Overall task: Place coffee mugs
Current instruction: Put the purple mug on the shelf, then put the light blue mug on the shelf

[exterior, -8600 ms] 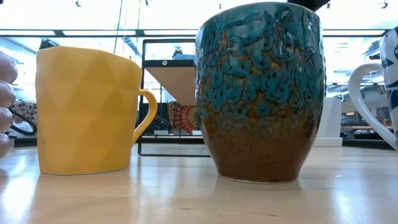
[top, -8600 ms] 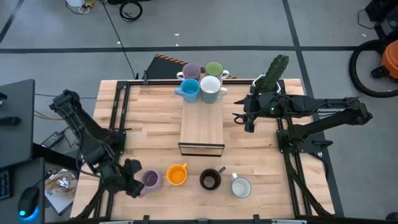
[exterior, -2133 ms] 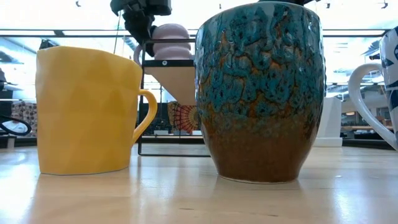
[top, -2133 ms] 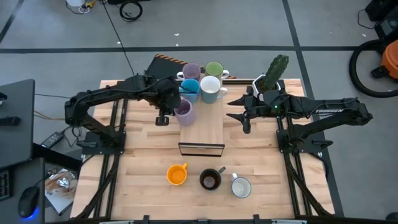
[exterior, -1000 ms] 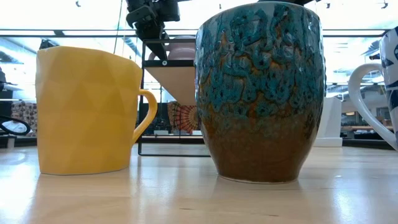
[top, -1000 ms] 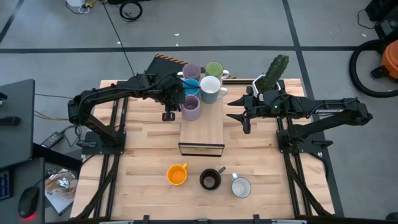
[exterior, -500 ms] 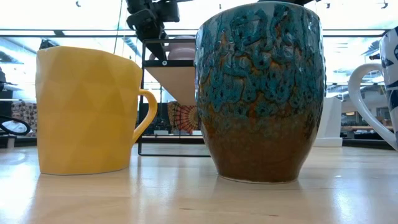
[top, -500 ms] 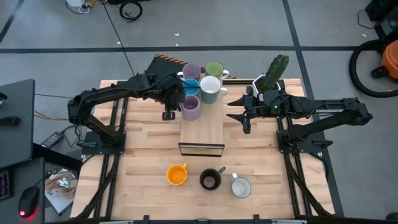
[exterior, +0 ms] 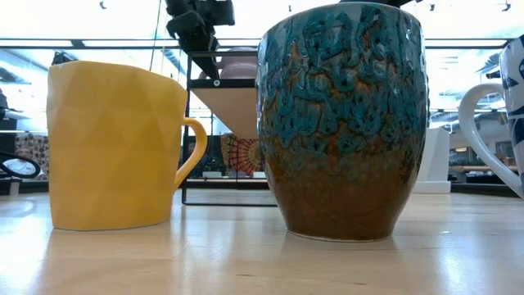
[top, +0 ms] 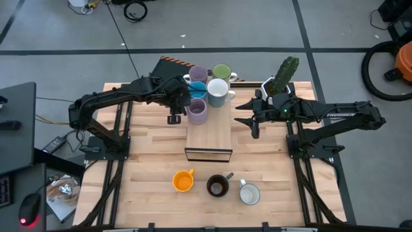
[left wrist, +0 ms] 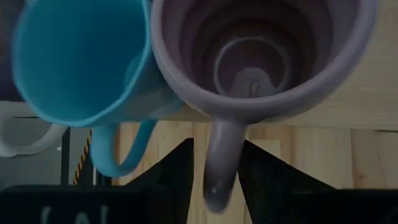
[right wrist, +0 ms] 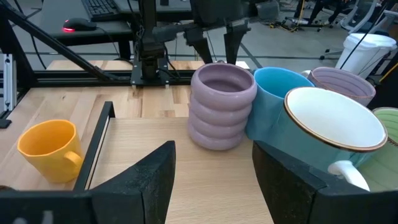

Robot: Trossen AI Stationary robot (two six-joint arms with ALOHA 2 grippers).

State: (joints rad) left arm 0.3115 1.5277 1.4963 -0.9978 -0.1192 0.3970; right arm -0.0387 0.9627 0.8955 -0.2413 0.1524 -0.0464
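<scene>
A ribbed lilac mug (top: 197, 111) stands upright on the wooden stand (top: 209, 135), next to the light blue mug (top: 196, 91). A white-lined teal mug (top: 217, 90) stands to the right of the light blue one, and a second lilac mug (top: 197, 73) and a green mug (top: 221, 71) stand behind them. My left gripper (left wrist: 217, 148) is open at the stand's left side, a finger on each side of the lilac mug's handle (left wrist: 221, 165). My right gripper (top: 241, 115) hangs open to the right of the stand, touching nothing. The orange (top: 183, 181), black (top: 217, 186) and white (top: 249, 193) mugs stand near the table's near edge. My left gripper reaches down from the table's left, with its fingers (left wrist: 180, 171) on either side of the lilac mug's handle. Bare wood shows between one finger and the handle. The other finger lies close against it, and I cannot tell whether it touches. The mug rests on its base on the stand.
A white pot with a green cactus (top: 283, 76) stands at the table's far right, behind my right arm. In the low view the orange mug (exterior: 115, 147) and the black mug (exterior: 344, 123) fill the foreground. Bare wood lies between the stand and the near row of mugs.
About two seconds ago my left gripper held the lilac mug above the stand's left edge. It has since set the mug upright next to the light blue mug. Over the last second neither arm nor any mug has visibly moved.
</scene>
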